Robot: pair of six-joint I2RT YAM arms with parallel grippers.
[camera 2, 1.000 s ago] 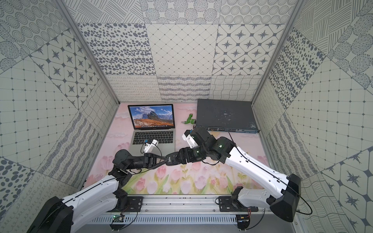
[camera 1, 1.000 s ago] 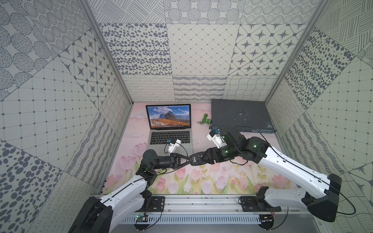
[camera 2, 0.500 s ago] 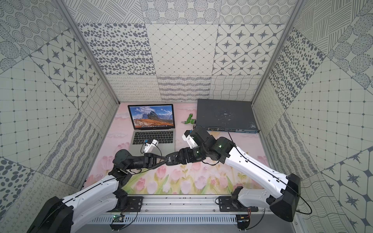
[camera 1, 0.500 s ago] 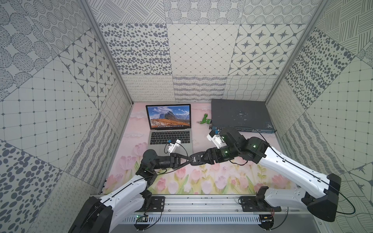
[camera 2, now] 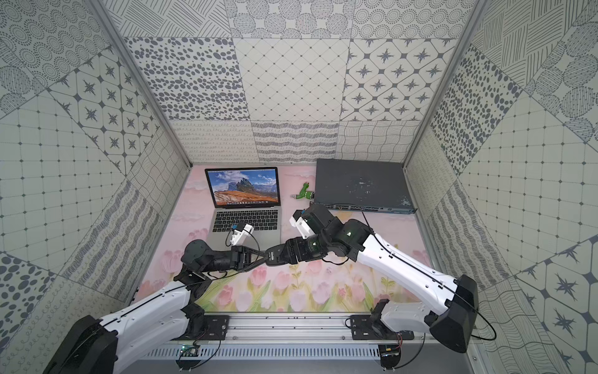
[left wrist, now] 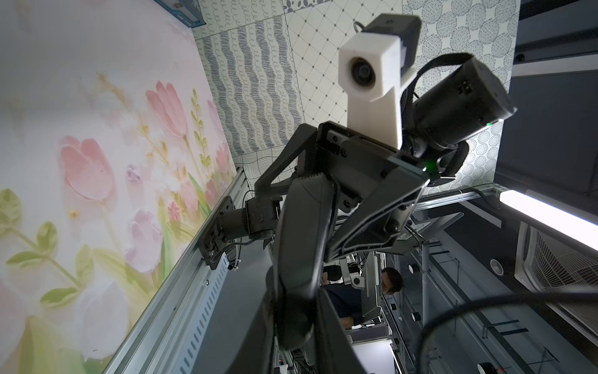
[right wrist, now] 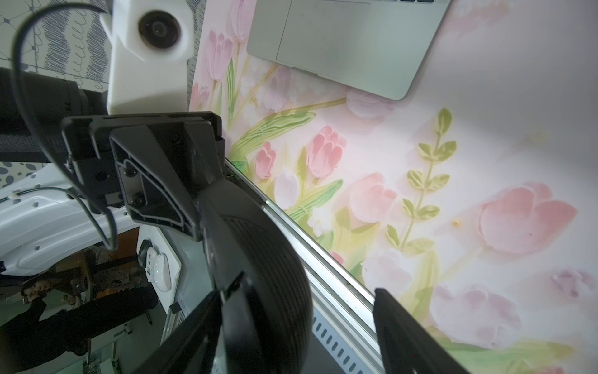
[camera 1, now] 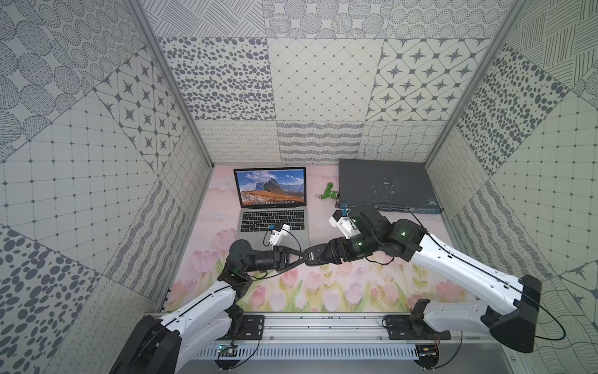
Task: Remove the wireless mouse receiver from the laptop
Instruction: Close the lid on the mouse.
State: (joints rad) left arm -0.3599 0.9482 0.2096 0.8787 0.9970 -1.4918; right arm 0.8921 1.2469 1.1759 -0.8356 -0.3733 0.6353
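Although the wireless mouse receiver is the object of the task, it cannot be made out in any view. No black nub shows on the edges of the laptop (camera 1: 259, 220) that face the cameras, and whether it sits in a port or in a tool cannot be told.

Clock directions are read in the top views, with 12 o'clock toward the back wall. The laptop stands open with its screen lit at 11 o'clock on the counter (camera 1: 356, 291).

At 6 o'clock of the laptop, above the counter, both tools meet tip to tip.
- **Left tool** (camera 1: 297, 255): narrow, closed on one end of a black oval mouse (left wrist: 301, 246).
- **Right tool** (right wrist: 297, 291): wide, its jaws straddling the other end of the mouse. One finger (right wrist: 187, 333) lies against the mouse, and the other stands apart with counter showing in the gap.

At 3 o'clock of the laptop lies a green-and-white plug (camera 1: 330, 194). It is just beside a network switch (camera 1: 385, 184) at 1 o'clock on the counter.

Progress, as a judgement: neither tool is at the laptop, so the extraction is either complete or not begun, and the pictures do not decide which.

Compared with the frames one second and half a second earlier, both arms, the laptop and the other objects show no visible change.
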